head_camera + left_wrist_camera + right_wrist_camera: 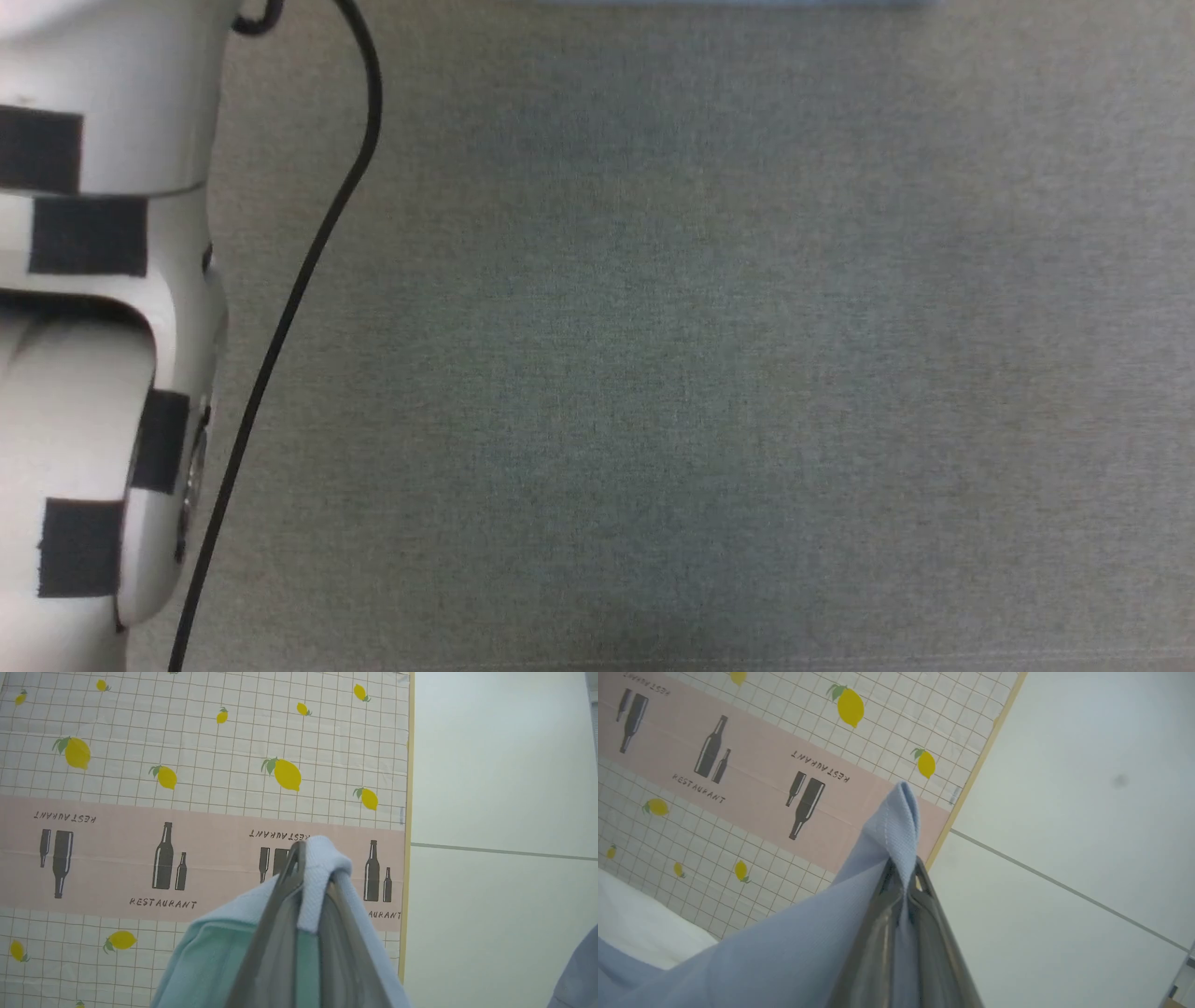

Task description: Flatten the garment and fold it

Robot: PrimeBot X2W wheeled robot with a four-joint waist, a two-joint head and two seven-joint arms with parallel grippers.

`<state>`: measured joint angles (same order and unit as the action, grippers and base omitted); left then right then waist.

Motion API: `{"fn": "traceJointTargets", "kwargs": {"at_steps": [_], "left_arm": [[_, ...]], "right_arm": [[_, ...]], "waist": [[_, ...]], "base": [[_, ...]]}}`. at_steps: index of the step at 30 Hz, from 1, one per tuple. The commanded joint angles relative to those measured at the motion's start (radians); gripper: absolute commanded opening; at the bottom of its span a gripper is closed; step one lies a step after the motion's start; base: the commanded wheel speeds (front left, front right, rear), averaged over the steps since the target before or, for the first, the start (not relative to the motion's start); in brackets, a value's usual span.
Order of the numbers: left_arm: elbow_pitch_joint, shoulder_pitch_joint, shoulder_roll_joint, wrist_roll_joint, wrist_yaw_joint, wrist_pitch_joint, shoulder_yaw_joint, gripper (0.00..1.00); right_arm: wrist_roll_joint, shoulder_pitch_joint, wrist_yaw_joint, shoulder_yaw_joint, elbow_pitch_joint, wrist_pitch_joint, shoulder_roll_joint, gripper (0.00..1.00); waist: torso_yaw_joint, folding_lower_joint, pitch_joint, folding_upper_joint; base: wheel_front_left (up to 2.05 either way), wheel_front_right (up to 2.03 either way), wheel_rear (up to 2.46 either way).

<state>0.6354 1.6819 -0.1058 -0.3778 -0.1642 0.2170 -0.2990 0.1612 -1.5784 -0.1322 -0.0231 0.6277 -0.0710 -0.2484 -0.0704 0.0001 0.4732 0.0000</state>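
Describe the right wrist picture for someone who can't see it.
The right gripper, shut, pinches a fold of the light blue garment, which pokes up past its tips and drapes toward the lower left. Behind lies a cloth printed with lemons, bottles and the word RESTAURANT, beside a pale surface.

A fold of the garment drapes over the tip of the left gripper, clamped on the cloth, and covers one fingertip. The rest of the cloth runs off the bottom edge of the left wrist view. A blue-grey shape, cut off by that view's lower right corner, cannot be identified.

In the right wrist view the garment, pinched in the right gripper, leaves by the left and bottom edges and half hides a white mass of unclear nature. A dark smudge is too blurred to name.

In the soft head view, a pale forearm is cut by the left edge. A black cable exits top and bottom, and a pale blue strip at the top edge is too thin to tell.
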Motion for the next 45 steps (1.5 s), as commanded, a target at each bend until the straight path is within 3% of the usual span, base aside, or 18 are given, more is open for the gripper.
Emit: {"fn": "traceJointTargets", "kwargs": {"at_steps": [1, 7, 13, 16, 24, 29, 33, 38, 45], "left_arm": [[-0.008, 0.033, 0.003, 0.009, 0.005, 0.018, 0.009, 0.00], [-0.104, 0.062, -0.005, 0.030, 0.042, 0.044, 0.048, 0.00], [-0.208, -0.049, -0.019, 0.061, 0.106, 0.044, 0.078, 0.00], [-0.256, -0.124, -0.020, 0.060, 0.148, 0.045, 0.093, 0.00], [-0.393, -0.423, -0.047, 0.006, 0.235, 0.029, 0.090, 0.00], [-0.551, -0.675, -0.084, -0.034, 0.235, -0.040, 0.078, 0.00], [-0.682, -0.887, -0.094, -0.066, 0.204, -0.066, 0.084, 0.00], [-0.789, -1.129, -0.110, -0.113, 0.170, -0.085, 0.106, 0.00], [-0.804, -1.405, -0.140, -0.233, 0.200, -0.178, 0.089, 0.00]], "right_arm": [[0.029, -0.030, 0.002, -0.014, -0.012, -0.032, -0.019, 0.00], [0.116, -0.106, 0.002, -0.055, -0.040, -0.136, -0.114, 0.00], [0.126, -0.076, 0.002, -0.081, -0.055, -0.183, -0.156, 0.00], [0.085, -0.025, 0.002, -0.114, -0.077, -0.189, -0.162, 0.00], [-0.163, 0.262, 0.002, -0.156, -0.308, -0.190, -0.222, 0.00], [-0.295, 0.508, 0.002, -0.106, -0.423, -0.168, -0.255, 0.00], [-0.348, 0.698, 0.002, -0.034, -0.504, -0.140, -0.257, 0.00], [-0.398, 0.911, 0.002, 0.046, -0.589, -0.109, -0.217, 0.00], [-0.434, 1.173, 0.002, 0.093, -0.652, -0.058, -0.137, 0.00]], "waist": [[0.013, -0.0001, 0.122, 0.0000], [0.046, -0.0001, 0.261, 0.0000], [0.051, -0.0001, 0.347, 0.0000], [0.048, -0.0001, 0.353, 0.0000], [0.053, -0.0001, 0.279, 0.0000], [0.054, -0.0001, 0.202, 0.0000], [0.060, -0.0001, 0.137, 0.0000], [0.060, -0.0001, 0.063, 0.0000], [0.056, -0.0001, -0.042, 0.0000]], "base": [[0.00, 0.00, 0.00], [0.00, 0.00, 0.00], [0.00, 0.00, 0.00], [0.00, 0.00, 0.00], [0.00, 0.00, 0.00], [0.00, 0.00, 0.00], [0.00, 0.00, 0.00], [0.00, 0.00, 0.00], [0.00, 0.00, 0.00]]}}
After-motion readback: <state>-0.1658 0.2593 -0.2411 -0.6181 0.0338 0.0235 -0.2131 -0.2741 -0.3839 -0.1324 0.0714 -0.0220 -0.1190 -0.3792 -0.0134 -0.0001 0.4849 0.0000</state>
